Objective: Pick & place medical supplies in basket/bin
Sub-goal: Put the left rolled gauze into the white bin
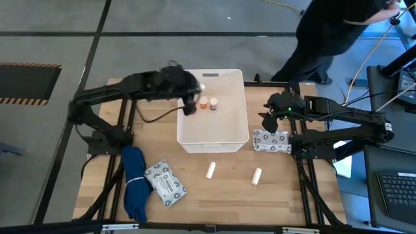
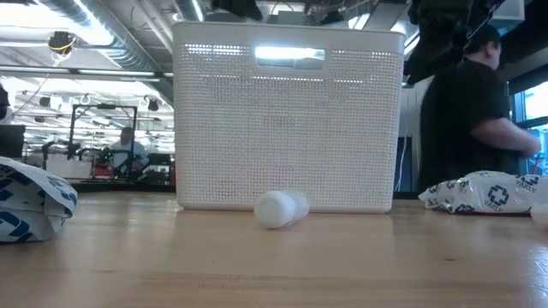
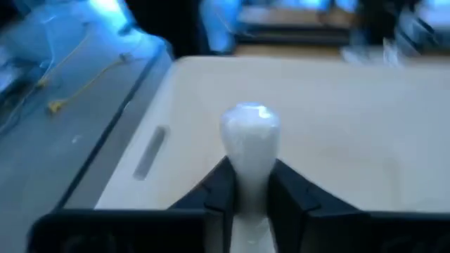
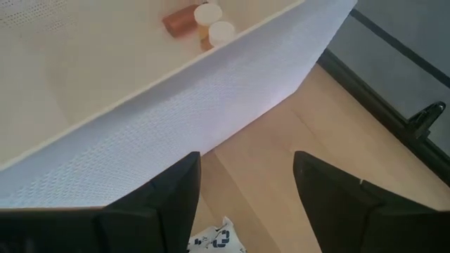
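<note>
Left gripper (image 3: 249, 190) over the white bin (image 1: 224, 140), fingers clamped on a short white cylinder (image 3: 249, 140). Right gripper (image 4: 246, 186) beside the bin's right wall, behind a white printed packet (image 1: 272, 141), fingers spread wide, holding nothing. Two orange vials (image 1: 208, 103) in the bin; two more cylinders (image 1: 210, 171) and another packet (image 1: 166, 182) on the table (image 1: 227, 195).

Perforated white plastic tub (image 2: 287, 120) on smooth, pale wood table (image 2: 274, 265).

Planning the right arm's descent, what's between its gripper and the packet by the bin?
Nothing: the right wrist view shows the open right gripper above the wood just behind the packet, bare wood around, bin wall beside.
</note>
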Robot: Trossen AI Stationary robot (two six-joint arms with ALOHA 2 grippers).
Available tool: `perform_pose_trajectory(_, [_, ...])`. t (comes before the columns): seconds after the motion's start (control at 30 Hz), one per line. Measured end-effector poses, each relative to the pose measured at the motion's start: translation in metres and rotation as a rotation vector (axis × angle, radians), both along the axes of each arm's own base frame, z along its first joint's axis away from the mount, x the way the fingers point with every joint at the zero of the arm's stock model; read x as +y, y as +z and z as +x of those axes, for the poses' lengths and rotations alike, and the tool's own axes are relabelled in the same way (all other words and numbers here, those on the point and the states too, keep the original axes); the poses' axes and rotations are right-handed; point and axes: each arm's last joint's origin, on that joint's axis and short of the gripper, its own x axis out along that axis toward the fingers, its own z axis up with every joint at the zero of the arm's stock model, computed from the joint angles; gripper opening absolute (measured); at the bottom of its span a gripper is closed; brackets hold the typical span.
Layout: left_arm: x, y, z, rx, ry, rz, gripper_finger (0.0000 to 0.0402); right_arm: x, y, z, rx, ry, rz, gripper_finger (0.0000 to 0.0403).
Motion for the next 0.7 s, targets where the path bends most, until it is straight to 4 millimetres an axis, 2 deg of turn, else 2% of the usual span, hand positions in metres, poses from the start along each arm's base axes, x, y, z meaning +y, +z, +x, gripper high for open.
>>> perform_pose_trajectory(0.1, [0.010,-0.023,0.022,0.116,-0.091,0.026,0.0054,0.000,0.000,0.000,-0.011,-0.018,0.017,0.0229])
perform_pose_trajectory(0.2, [0.019,-0.049,0.042,0.181,-0.146,-0.042,0.0054,0.000,0.000,0.000,-0.022,-0.038,0.035,0.0229])
perform_pose_trajectory(0.4, [0.025,-0.098,0.075,0.324,-0.232,-0.096,0.0055,0.000,0.000,0.000,-0.031,-0.052,0.048,0.0229])
perform_pose_trajectory(0.7, [0.040,-0.175,0.102,0.545,-0.163,-0.198,0.0056,0.000,0.000,0.000,-0.040,-0.069,0.063,0.0229])
